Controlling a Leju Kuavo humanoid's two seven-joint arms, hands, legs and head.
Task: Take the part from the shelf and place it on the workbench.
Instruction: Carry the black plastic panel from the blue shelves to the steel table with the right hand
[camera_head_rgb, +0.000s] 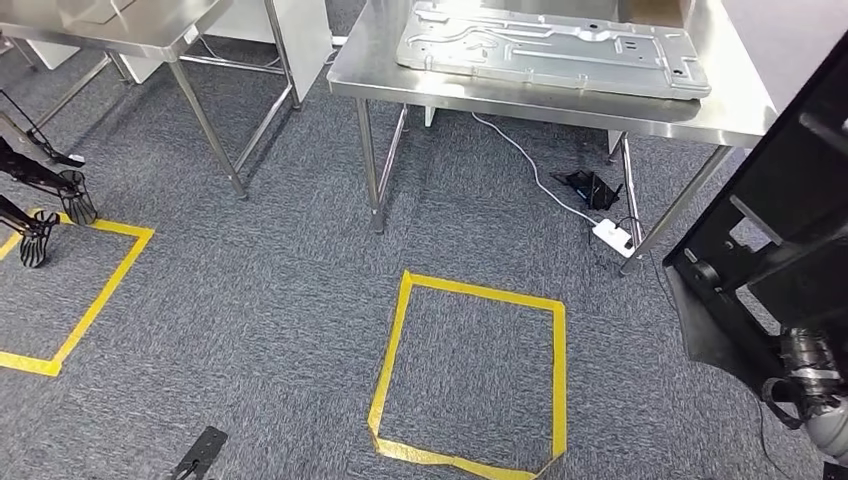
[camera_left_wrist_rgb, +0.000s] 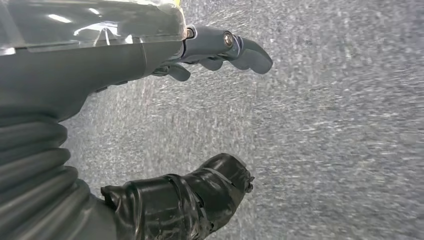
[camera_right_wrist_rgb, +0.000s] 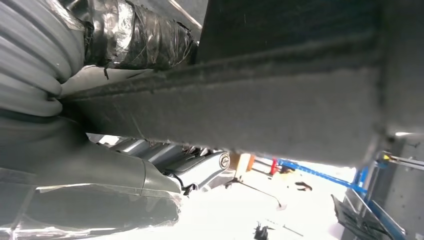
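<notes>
The part (camera_head_rgb: 790, 200) is a large black panel with a frame, standing tilted at the right edge of the head view. My right hand (camera_head_rgb: 812, 372) grips its lower edge. In the right wrist view the felt-covered edge of the part (camera_right_wrist_rgb: 280, 100) lies between the taped thumb (camera_right_wrist_rgb: 140, 35) and the fingers (camera_right_wrist_rgb: 205, 167). The steel workbench (camera_head_rgb: 560, 108) stands ahead, with a grey stamped metal plate (camera_head_rgb: 550, 45) lying on it. My left hand (camera_left_wrist_rgb: 150, 60) hangs over the carpet, fingers apart and holding nothing.
A yellow tape square (camera_head_rgb: 395, 340) marks the carpet in front of the workbench, and another yellow tape square (camera_head_rgb: 95, 295) lies at the left. A second steel table (camera_head_rgb: 130, 30) stands at the far left. A power strip (camera_head_rgb: 612, 236) and cables lie under the workbench. Black stand feet (camera_head_rgb: 55, 200) are at the left edge.
</notes>
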